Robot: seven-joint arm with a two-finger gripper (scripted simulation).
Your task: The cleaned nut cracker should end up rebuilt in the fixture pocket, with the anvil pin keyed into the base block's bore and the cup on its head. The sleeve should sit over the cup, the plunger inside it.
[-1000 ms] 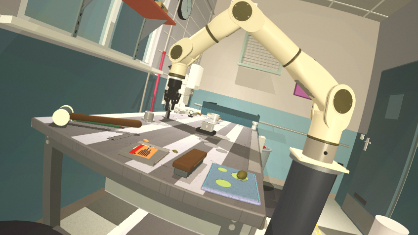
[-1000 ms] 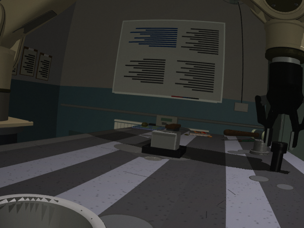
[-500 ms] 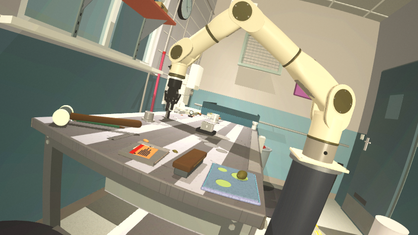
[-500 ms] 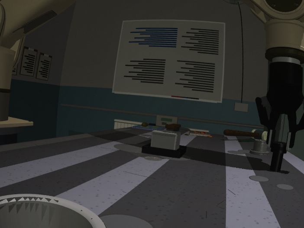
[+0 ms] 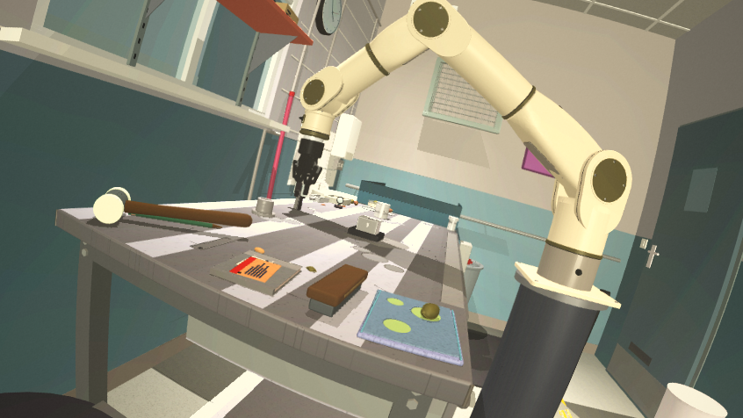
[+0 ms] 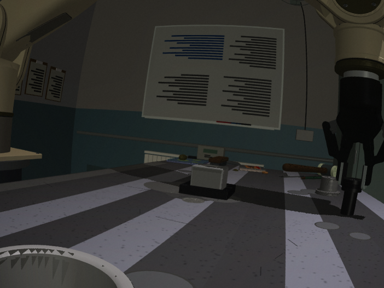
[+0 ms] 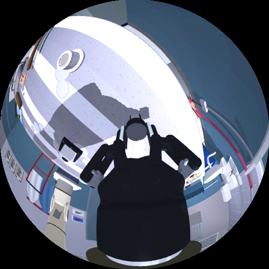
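A dark anvil pin with a wider head stands upright on the far end of the table, and its head is between my gripper's open fingers. Close beside the pin a grey ring-shaped cup sits on the table. The pale base block rests in the black fixture pocket near the table's middle. A white toothed sleeve shows at the near corner in the second side camera. I cannot make out the plunger.
The table's far edge runs just behind the pin. A mallet, an orange card, a brown block and a blue mat with a nut lie at the other end. The arm's pedestal stands beside the table.
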